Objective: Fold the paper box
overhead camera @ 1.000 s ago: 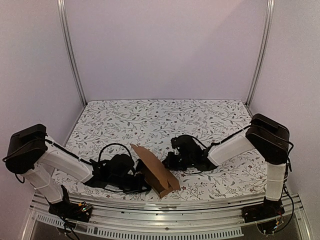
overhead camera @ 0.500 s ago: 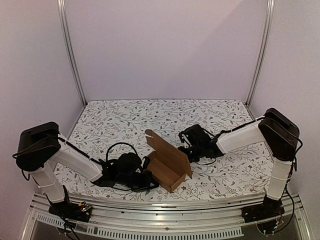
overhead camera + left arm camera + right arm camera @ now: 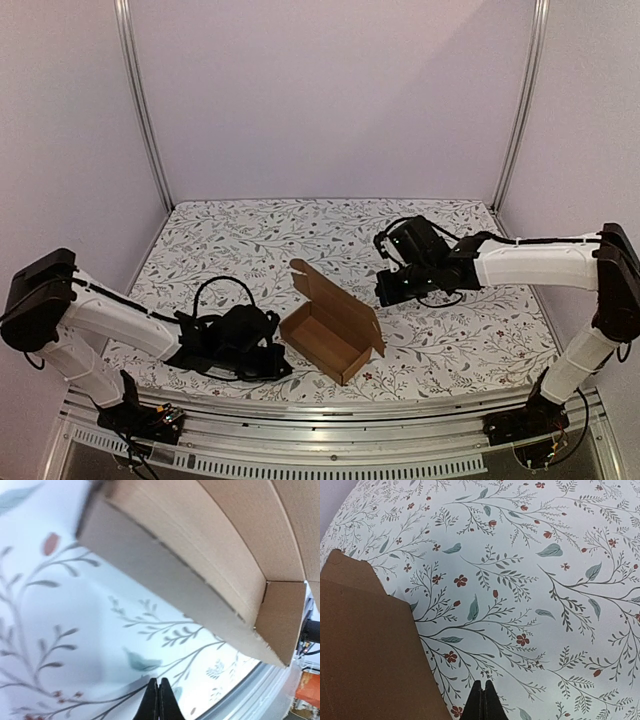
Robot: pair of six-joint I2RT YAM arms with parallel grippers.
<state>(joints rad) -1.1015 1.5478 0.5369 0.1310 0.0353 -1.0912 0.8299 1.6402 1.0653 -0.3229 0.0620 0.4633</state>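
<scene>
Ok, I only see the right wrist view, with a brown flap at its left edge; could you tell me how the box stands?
Observer: In the top view the paper box is an open tray on the table, lid flap raised.
Operator: Does either end effector hold it?
Observer: The right end effector is shut, empty, clear of the box.
Operator: And the left one?
Observer: The left end effector is shut beside the box's left end, gripping nothing.

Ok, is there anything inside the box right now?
The box stands open, lid up; the inside that shows is bare cardboard, nothing in it. The strip of floor behind its near wall is hidden in the top view.
</scene>
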